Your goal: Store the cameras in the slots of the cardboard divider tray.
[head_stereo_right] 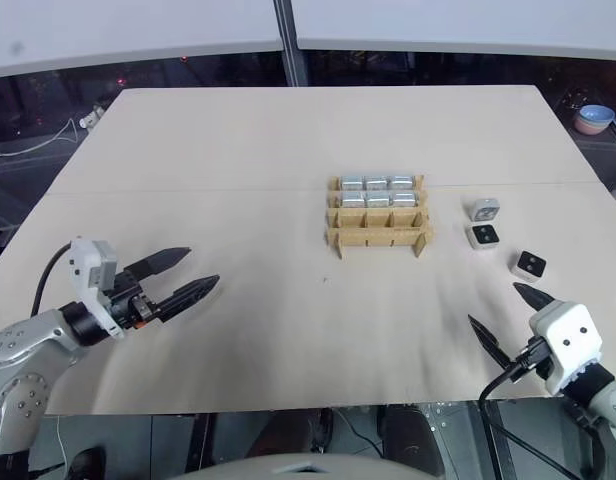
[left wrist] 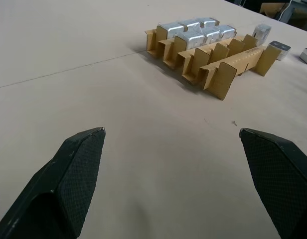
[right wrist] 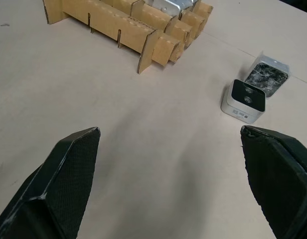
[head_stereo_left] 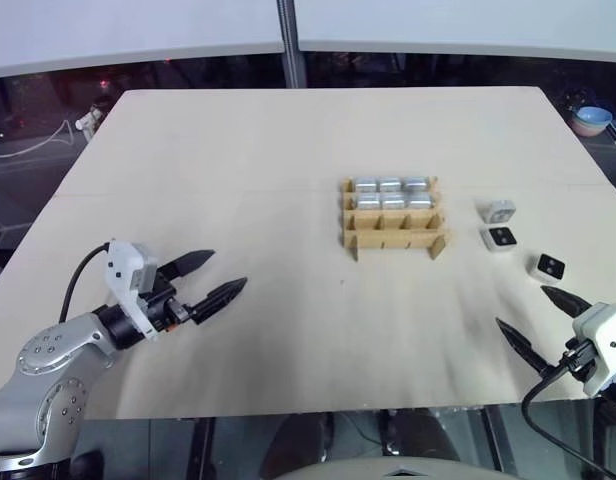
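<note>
**Cameras: six in the tray, three loose on the table**

Cameras filled the far and middle rows of the tray (head_stereo_left: 392, 215), three silver blocks in each row (head_stereo_left: 391, 193). The near row of three slots stood empty. The tray sat on the table (head_stereo_left: 238, 160), right of centre.

Three more cameras lay loose to the right of the tray, apart from it. The farthest one (head_stereo_left: 500, 211) lay just beside the second (head_stereo_left: 501, 238), whose black lens face pointed up. The third (head_stereo_left: 550, 266) lay nearer the right edge, also lens up, a little apart from the other two.

The left gripper (head_stereo_left: 206, 277) hovered over the near left part of the table, well apart from the tray, fingers spread wide and holding nothing. The right gripper (head_stereo_left: 541, 319) hung near the front right corner, close to the third camera but not touching it, its fingers likewise spread wide and empty.

A blue bowl (head_stereo_left: 593, 119) sat beyond the table's far right corner.
</note>
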Robot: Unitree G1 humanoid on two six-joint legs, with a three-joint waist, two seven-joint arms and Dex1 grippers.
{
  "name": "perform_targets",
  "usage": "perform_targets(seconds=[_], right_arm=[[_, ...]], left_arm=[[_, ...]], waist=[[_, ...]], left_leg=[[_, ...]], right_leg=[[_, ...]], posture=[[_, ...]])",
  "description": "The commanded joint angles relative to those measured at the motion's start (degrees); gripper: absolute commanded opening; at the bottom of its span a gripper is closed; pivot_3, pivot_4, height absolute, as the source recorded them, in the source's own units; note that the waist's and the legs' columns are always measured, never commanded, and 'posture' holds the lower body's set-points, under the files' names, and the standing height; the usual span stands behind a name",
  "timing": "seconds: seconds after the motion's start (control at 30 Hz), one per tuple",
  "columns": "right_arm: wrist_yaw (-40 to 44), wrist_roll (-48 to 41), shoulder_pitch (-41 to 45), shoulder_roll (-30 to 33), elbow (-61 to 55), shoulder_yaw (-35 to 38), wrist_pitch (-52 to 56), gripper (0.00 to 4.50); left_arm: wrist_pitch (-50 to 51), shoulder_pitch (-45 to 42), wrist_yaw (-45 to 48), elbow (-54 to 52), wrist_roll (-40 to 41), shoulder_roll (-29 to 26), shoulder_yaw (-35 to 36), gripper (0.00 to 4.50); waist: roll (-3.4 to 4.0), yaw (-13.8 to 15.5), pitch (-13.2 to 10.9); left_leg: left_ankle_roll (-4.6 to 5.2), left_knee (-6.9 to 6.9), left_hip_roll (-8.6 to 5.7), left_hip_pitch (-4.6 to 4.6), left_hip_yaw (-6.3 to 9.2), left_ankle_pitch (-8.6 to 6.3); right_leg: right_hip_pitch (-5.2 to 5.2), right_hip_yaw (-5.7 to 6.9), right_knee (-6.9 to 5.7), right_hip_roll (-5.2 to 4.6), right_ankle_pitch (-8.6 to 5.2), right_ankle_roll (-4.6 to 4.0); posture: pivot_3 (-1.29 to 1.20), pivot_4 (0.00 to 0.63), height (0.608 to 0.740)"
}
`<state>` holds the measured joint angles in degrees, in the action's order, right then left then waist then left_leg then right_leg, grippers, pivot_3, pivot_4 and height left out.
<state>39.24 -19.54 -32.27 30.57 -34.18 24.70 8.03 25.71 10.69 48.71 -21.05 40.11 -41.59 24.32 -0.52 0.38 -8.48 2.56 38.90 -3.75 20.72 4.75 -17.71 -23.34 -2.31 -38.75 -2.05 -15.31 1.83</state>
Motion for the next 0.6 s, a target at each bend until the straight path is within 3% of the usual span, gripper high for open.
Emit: perform_targets(seconds=[0.03,0.13,0.37,0.6], right_arm=[[-2.12,-0.92,1.45,-0.74,-1.91,0.33,0.61,4.49],[-6.33,0.27,4.48,-0.53,-4.13,-0.37,5.34,4.49],[-15.51,-0.24,12.29,0.43,-0.83,2.48,21.28,4.49],[-24.10,-1.29,19.79,-3.25,4.82,3.63,32.30,4.49]], left_arm=[[1.16,-1.87,-0.92,-3.01,2.34,0.09,0.51,4.50],[3.52,-6.29,-1.80,-5.35,5.90,0.44,-1.23,4.50],[4.42,-7.53,12.26,-13.71,12.54,-4.51,-5.30,4.50],[5.42,-10.21,16.14,-14.24,15.40,-7.21,-7.05,4.50]], waist=[[0.00,0.12,0.00],[0.00,0.38,0.00],[-0.01,0.19,-0.01],[0.15,0.29,0.00]], left_leg=[[0.00,0.00,0.00,0.00,0.00,0.00],[0.00,0.00,0.01,0.01,0.01,0.00],[-0.13,-0.02,0.00,0.11,0.00,0.07],[-0.14,-0.24,0.01,0.06,0.01,0.09]], right_leg=[[0.00,0.00,0.00,0.00,0.00,0.00],[0.00,0.01,-0.01,-0.01,0.00,0.00],[-0.06,0.00,0.11,0.01,0.00,-0.01],[-0.06,0.03,0.20,0.03,-0.01,-0.02]], posture=[[0.00,0.150,0.740],[0.00,0.150,0.740],[0.00,0.150,0.740],[0.00,0.150,0.740]])
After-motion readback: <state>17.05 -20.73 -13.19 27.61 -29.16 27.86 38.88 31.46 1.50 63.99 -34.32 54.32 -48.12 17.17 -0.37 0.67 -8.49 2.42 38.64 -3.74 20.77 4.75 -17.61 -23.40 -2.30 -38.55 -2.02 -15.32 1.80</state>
